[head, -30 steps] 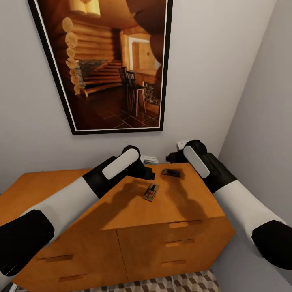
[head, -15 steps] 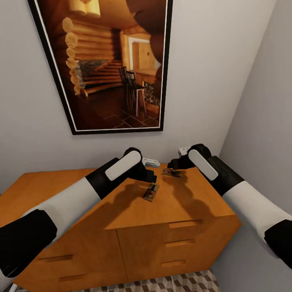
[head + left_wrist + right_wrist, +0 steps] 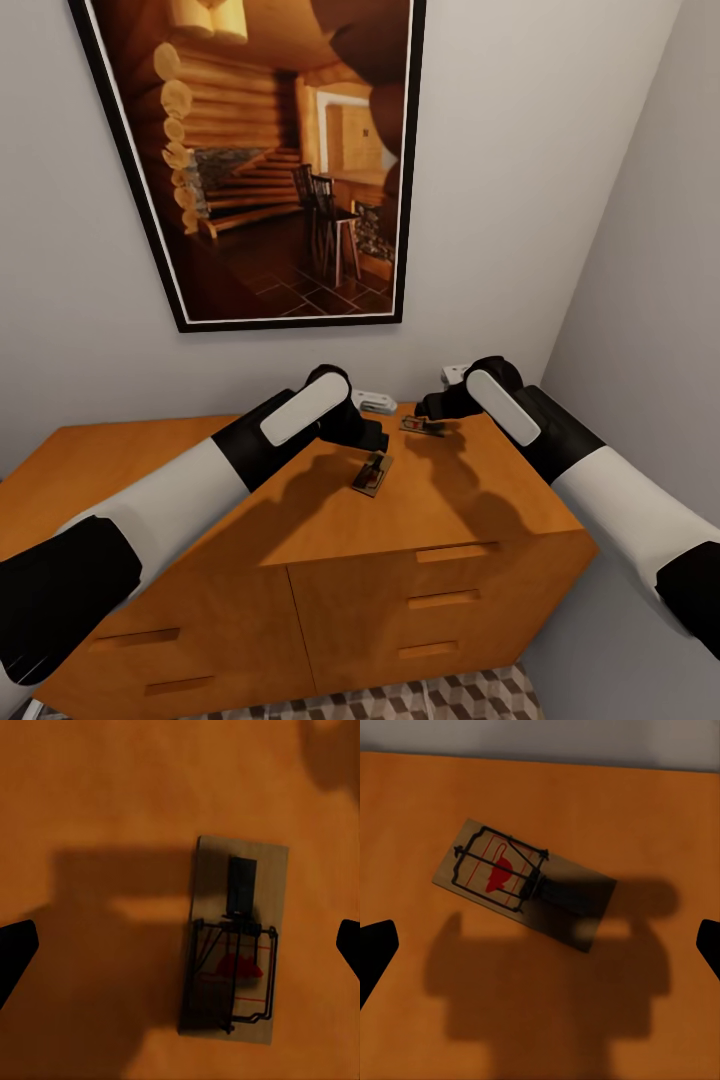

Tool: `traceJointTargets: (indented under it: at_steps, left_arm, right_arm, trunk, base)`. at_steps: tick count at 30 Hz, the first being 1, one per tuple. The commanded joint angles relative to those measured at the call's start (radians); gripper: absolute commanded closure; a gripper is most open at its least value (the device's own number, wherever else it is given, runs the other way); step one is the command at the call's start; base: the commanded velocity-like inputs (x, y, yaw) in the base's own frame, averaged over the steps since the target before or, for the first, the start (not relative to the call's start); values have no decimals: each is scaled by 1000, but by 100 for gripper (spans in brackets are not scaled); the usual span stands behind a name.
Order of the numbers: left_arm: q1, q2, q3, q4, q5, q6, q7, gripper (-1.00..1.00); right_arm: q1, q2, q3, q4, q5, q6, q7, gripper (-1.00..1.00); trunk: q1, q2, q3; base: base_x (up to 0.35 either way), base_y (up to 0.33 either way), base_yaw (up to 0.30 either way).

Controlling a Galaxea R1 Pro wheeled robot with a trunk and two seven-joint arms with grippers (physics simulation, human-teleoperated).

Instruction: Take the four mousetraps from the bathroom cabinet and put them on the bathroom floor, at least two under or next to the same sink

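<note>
1. In the head view, the orange-brown cabinet (image 3: 330,520) is seen in the lower half of the frame, against a grey wall with a large framed picture (image 3: 270,150) in the upper part. A strip of the bathroom floor (image 3: 440,697) with a cube pattern is seen at the bottom edge.
2. Two mousetraps are seen on the surface of the cabinet. One mousetrap (image 3: 372,473) lies near the centre of the frame; the second mousetrap (image 3: 422,426) lies a little to the upper right of it, near the back edge of the surface. The two are apart from each other.
3. The left tool (image 3: 372,438) is held just above and to the upper left of the central mousetrap. In the left wrist view this mousetrap (image 3: 235,940) is seen flat on the wood between the two dark fingertips (image 3: 13,954) at the sides of the frame. The fingers are spread wide and nothing is touched by them.
4. The right tool (image 3: 428,408) is held over the second mousetrap. In the right wrist view this mousetrap (image 3: 523,882) is seen lying at an angle, with its wire part and red mark toward the upper left of the frame. The fingertips (image 3: 375,956) are at the frame sides, also spread wide, and nothing is gripped.
5. A small white piece (image 3: 375,401) is seen behind the left arm; it is part of the left tool
</note>
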Motion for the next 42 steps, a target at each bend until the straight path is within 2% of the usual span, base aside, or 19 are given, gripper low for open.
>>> traceJointTargets:
  at_steps: [1, 6, 18, 31, 42]
  left_arm:
    - [0, 0, -2, 0, 10, 1, 9, -100]
    - [3, 0, -15, 0, 10, 1, 2, -100]
    - [4, -1, -122, 0, 7, -5, -31, -100]
    - [7, -1, -149, 0, 8, -6, -100, -100]
    - [7, -1, -188, 0, 7, -17, -147, -100]
  right_arm:
    - [-1, -1, 4, -1, -11, 0, -10, -100]
    - [-1, -1, 5, -1, -11, 0, -10, -100]
    - [0, 0, 7, -1, -11, 0, -10, -100]
    - [0, 0, 10, -1, -11, 0, -10, -100]
    - [0, 0, 9, -1, -11, 0, -10, -100]
  trunk:
    - [0, -1, -1]
    - [0, -1, -1]
    - [0, -1, -1]
    - [0, -1, -1]
    - [0, -1, -1]
  base:
    - [0, 0, 0]
    - [0, 0, 0]
    - [0, 0, 0]
    - [0, 0, 0]
    - [0, 0, 0]
